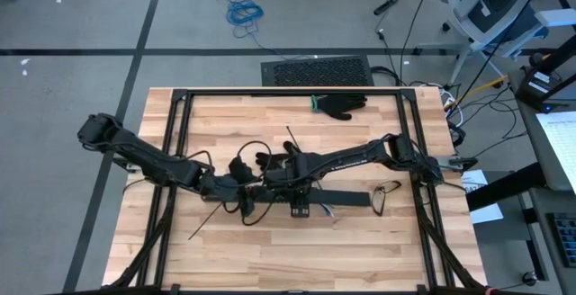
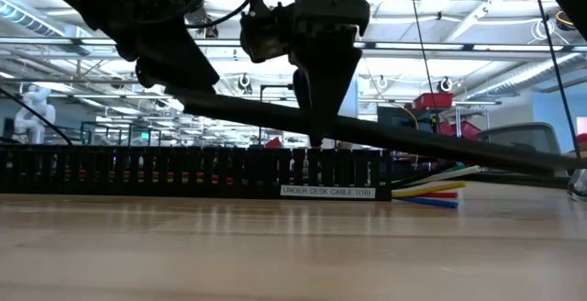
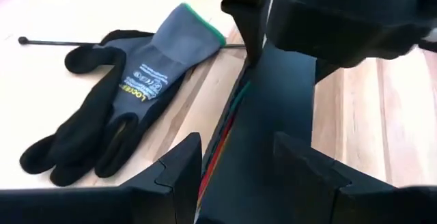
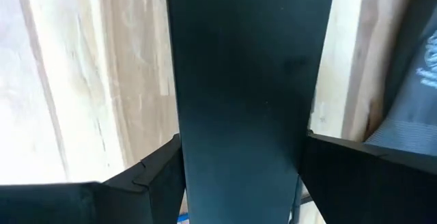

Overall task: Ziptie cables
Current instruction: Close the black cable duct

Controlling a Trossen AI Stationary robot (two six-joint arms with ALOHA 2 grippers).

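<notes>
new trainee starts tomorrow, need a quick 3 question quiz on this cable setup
1. True or false: the left gripper and the right gripper are both at the black channel.
2. The label on the channel reads: A) under desk cable B) power strip C) fragile
3. Fill in: on the table beside the channel lies a grey and black ____ with a green cuff.
Key: 1 true; 2 A; 3 glove
</notes>
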